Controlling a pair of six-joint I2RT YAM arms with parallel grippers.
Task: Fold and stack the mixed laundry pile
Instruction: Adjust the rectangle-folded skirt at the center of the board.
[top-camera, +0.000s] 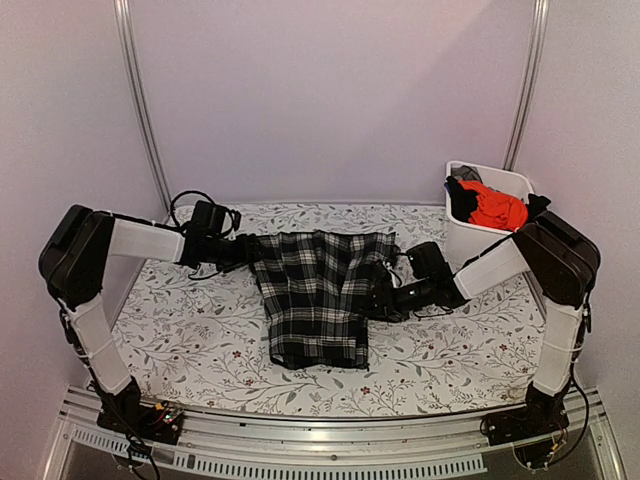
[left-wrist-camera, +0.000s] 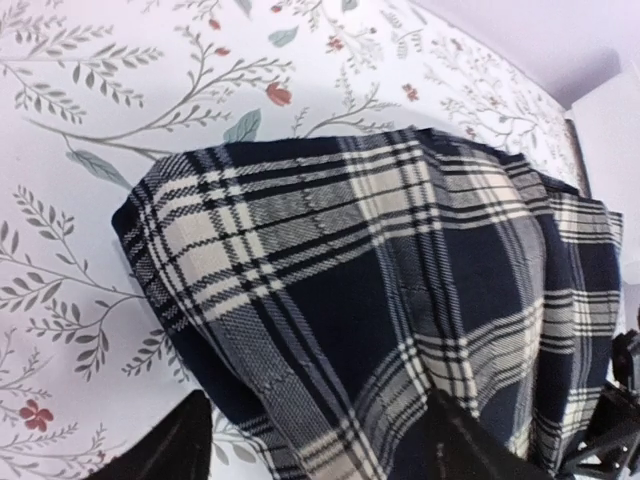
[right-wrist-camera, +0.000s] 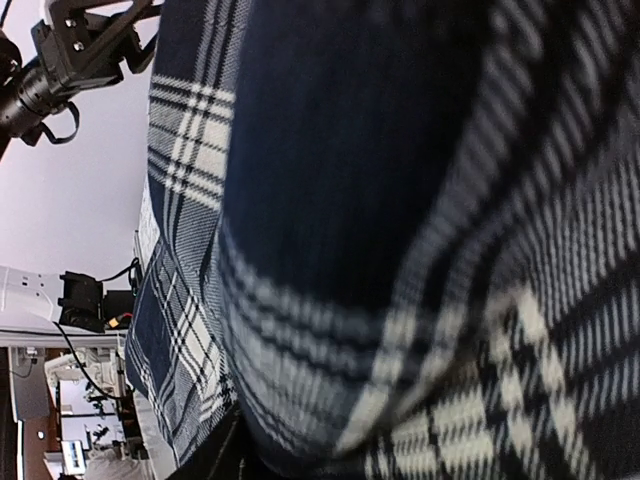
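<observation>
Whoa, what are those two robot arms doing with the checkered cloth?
They are working on laundry. A black-and-white plaid garment lies spread on the flowery tablecloth. The left end effector is at its far left corner and the right end effector at its right edge; whether either has pinched the cloth is unclear. An orange-red garment and dark garments wait in the white bin.

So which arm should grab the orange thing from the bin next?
Right, probably. The white bin holding the orange-red garment stands beside the right arm, while the left tool is across the plaid garment.
</observation>
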